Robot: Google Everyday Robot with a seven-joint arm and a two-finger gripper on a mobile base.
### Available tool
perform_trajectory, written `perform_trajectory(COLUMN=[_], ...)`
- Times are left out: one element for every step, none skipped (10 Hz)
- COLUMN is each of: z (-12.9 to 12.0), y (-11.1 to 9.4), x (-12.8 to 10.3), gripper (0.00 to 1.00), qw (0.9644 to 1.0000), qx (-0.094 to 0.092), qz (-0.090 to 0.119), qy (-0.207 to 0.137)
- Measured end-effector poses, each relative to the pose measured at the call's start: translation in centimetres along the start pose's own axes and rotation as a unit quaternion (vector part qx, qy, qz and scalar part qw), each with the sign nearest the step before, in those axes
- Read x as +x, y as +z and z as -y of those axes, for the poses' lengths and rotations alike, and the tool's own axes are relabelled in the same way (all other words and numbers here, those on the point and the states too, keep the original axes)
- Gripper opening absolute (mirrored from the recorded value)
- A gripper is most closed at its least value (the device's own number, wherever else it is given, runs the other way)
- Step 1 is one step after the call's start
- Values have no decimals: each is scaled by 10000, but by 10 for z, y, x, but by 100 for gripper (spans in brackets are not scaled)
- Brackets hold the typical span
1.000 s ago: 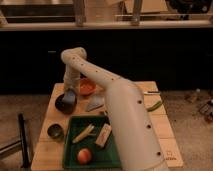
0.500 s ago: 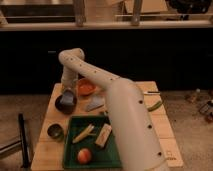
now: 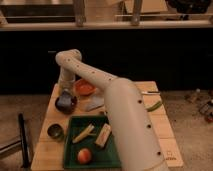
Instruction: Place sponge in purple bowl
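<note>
Sponge [image 3: 65, 98] barely shows under the gripper [image 3: 66, 93] above the purple bowl [image 3: 68, 108].

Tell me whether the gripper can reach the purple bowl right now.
Probably yes: the gripper hangs directly over the purple bowl, with only the sponge between them; the orange bowl sits off to the side.

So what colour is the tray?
The tray is green, as the camera view shows. The gripper hangs right over the purple bowl.
</note>
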Motion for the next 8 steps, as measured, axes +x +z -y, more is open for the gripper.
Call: perform_trajectory(z=[3, 5, 8, 9, 9, 10, 10, 10], y=[0, -1, 0, -1, -1, -1, -1, 0], x=[-2, -2, -3, -4, -3, -3, -3, -3], gripper=[23, 31, 42, 54, 63, 72, 79, 80], qw=[10000, 10000, 9999, 9999, 9999, 9999, 9999, 9999], qx=[24, 39, 56, 71, 80, 83, 89, 96], qz=[12, 17, 28, 36, 37, 40, 43, 39], qy=[-43, -72, -98, -116, -123, -130, -138, -139])
